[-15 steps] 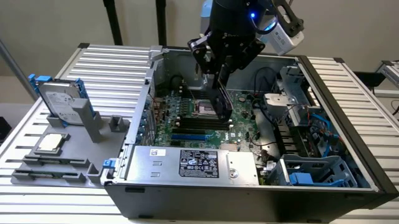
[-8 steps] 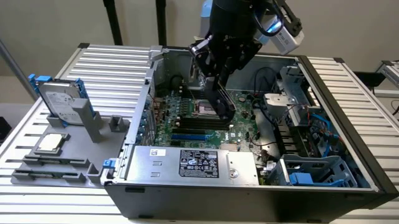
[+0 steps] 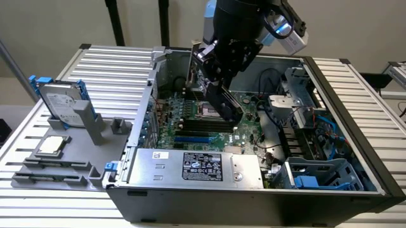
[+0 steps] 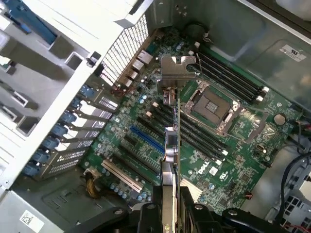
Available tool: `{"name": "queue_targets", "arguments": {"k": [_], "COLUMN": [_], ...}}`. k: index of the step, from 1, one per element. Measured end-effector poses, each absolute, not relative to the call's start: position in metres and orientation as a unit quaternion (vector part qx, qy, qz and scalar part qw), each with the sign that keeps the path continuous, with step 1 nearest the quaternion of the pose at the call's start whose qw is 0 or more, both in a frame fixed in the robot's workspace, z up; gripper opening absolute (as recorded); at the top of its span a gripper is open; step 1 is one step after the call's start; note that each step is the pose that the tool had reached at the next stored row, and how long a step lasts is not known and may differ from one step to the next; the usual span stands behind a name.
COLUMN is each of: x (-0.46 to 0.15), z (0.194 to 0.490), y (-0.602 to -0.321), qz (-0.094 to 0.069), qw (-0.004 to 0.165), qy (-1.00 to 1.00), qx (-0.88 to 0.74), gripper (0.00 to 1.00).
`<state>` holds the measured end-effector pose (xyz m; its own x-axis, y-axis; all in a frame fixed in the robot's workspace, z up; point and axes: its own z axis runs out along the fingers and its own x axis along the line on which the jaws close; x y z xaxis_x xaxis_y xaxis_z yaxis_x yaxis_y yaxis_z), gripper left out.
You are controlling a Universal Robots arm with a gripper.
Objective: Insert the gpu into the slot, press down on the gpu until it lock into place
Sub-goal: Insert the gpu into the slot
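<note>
Clenched tight on the gpu (image 3: 227,104) with the gripper (image 3: 214,77), tilted above the motherboard's (image 3: 170,129) middle, apart from the blue slot (image 3: 192,140).

Black gpu (image 4: 171,145) (silver end bracket) on edge, aloft near empty blue slot (image 4: 146,138)

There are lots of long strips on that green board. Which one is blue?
The slot: the only blue one, lying between a white strip and the black memory slots; every other strip is black or white.
</note>
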<state>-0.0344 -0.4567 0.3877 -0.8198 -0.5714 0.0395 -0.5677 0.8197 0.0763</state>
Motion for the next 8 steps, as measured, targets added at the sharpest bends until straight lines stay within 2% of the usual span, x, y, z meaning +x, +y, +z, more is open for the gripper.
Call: {"name": "queue_targets", "arguments": {"k": [8], "x": [-0.0344], "z": [0.3828], "y": [-0.4567], "qz": [-0.028], "qw": [0.03], "qy": [-0.929], "qx": [0.368], "gripper": [0.26]}}
